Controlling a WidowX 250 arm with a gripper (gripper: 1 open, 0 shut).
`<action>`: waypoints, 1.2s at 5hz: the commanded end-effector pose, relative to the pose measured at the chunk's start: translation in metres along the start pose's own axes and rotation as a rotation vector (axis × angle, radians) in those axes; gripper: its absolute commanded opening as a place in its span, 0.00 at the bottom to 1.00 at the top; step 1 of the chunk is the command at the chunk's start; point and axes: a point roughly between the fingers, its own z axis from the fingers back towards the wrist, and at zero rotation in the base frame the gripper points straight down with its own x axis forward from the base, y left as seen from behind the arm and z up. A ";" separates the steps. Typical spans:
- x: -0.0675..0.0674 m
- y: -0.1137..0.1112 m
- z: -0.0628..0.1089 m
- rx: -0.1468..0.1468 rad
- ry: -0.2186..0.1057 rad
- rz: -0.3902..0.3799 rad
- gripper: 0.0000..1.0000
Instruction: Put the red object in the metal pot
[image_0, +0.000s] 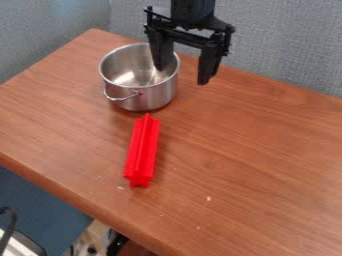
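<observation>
You have a brown wooden tabletop (254, 150) carrying everything, and on its far side stands the small round shiny stainless-steel pot (139, 76) with a thin wire loop handle on its near left side. Your black claw (187, 65) hangs point-down at the pot's right rim, its two fingers spread wide and grasping nothing. The bright red, long plastic bar with ridged edges (143, 150) lies flat on the wood nearer the camera, apart from the pot and untouched.
</observation>
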 end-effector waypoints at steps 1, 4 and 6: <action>-0.002 0.000 -0.006 0.000 0.017 0.002 1.00; -0.056 0.019 -0.024 0.039 0.048 0.044 1.00; -0.064 0.031 -0.041 0.029 0.034 0.086 1.00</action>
